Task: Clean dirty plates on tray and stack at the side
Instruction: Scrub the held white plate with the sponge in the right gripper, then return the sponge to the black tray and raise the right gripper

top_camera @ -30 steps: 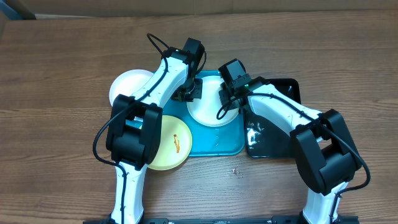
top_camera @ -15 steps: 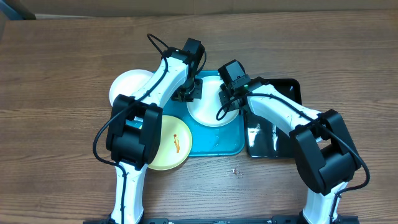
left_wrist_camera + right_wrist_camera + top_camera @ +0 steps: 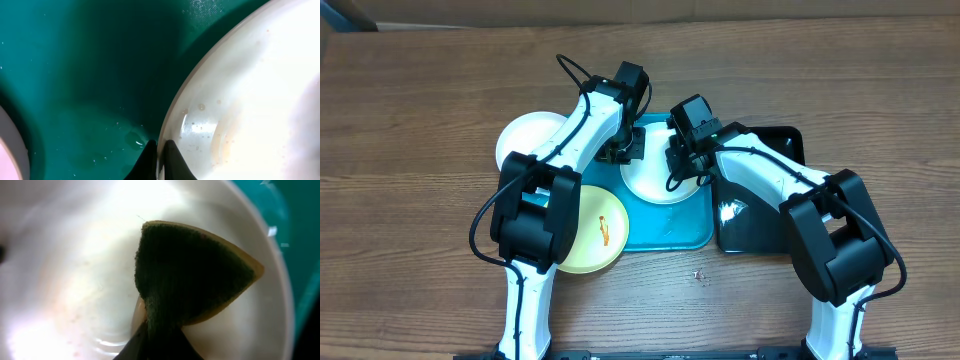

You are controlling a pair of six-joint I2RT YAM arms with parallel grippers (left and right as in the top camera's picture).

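Tray (image 3: 665,232): teal, holds a white plate (image 3: 655,182) with a wet film and faint brown traces in its well.
Left gripper (image 3: 159,150): jaws pinched together on that plate's rim, apparently to steady it.
Right gripper (image 3: 152,347): jaws clamped on a sponge (image 3: 192,277) held over the plate's well, seemingly for scrubbing.
Second white plate (image 3: 525,140): on the tray's left part, overhanging its edge.
Yellow plate (image 3: 598,238): on the tray, overhanging its front edge, orange smear uncleaned.
Black tray (image 3: 760,225): glossy, on the tray's right.
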